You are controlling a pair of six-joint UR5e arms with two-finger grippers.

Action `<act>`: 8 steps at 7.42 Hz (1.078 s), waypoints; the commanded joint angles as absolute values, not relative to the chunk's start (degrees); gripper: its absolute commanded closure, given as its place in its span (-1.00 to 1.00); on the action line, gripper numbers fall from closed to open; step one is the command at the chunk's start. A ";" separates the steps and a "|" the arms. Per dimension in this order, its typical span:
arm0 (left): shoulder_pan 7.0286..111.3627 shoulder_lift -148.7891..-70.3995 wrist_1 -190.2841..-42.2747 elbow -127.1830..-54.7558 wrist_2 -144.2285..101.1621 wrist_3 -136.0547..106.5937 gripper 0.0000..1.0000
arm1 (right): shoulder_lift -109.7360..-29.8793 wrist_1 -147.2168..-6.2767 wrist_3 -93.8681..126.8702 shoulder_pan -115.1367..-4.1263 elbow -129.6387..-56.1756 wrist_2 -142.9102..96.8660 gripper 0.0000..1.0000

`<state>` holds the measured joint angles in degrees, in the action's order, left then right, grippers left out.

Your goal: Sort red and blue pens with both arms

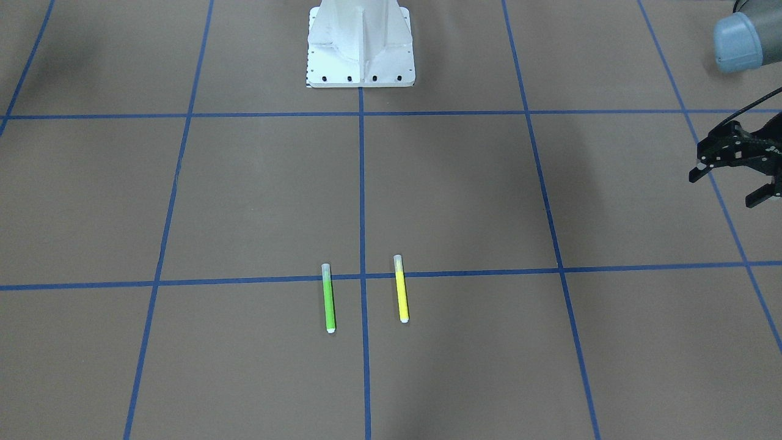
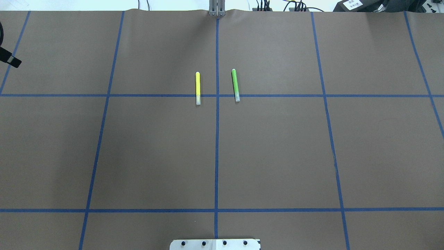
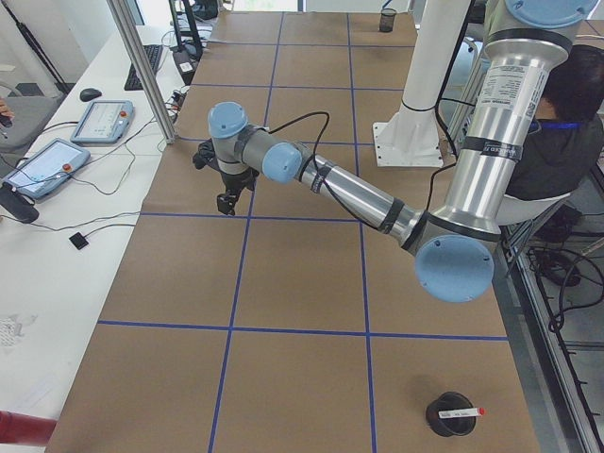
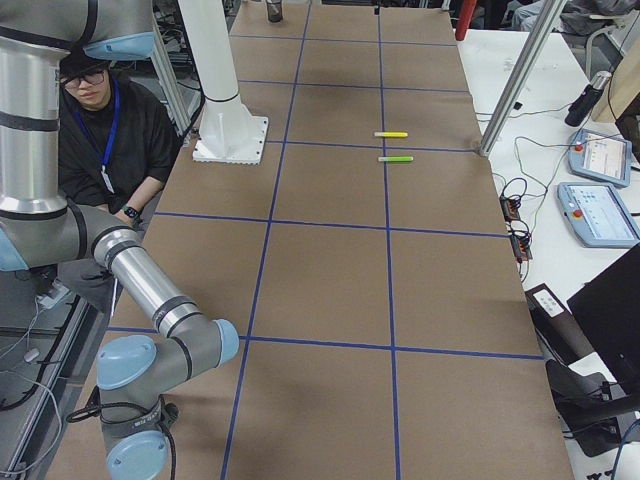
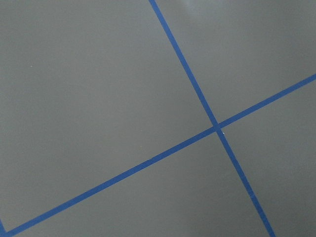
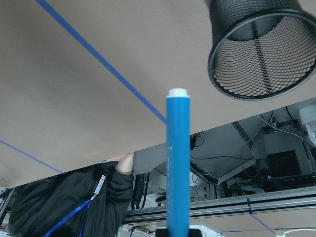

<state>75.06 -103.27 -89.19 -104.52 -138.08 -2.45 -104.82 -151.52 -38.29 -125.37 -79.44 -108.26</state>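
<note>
In the right wrist view a blue pen (image 6: 177,163) with a white tip stands up from the bottom edge, and my right gripper (image 6: 177,231) is shut on its lower end. The pen's tip is just left of a black mesh cup (image 6: 256,49). The red pen (image 3: 462,412), white with a red end, rests in another black cup (image 3: 451,417) at the table's near left end. My left gripper (image 1: 726,188) hangs open over the table with nothing between its fingers. It also shows as the left gripper (image 3: 226,193) in the left side view.
A green marker (image 1: 328,298) and a yellow marker (image 1: 401,288) lie side by side near the centre tape line. The white pedestal (image 1: 360,43) stands at the robot's edge. A person (image 4: 105,120) sits beside the table. Tablets (image 3: 47,165) and cables lie past the far edge.
</note>
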 commanded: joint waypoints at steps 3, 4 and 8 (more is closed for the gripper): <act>75.15 -103.18 -89.12 -105.73 -137.99 -2.46 -1.00 | -104.85 -150.65 -38.23 -125.77 -75.42 -106.18 1.00; 75.15 -103.18 -89.12 -105.82 -137.90 -2.46 -1.00 | -104.77 -150.64 -37.97 -125.77 -75.24 -106.17 1.00; 75.15 -101.87 -89.12 -107.75 -137.99 -2.46 -1.00 | -103.80 -148.90 -37.10 -125.60 -72.52 -106.43 1.00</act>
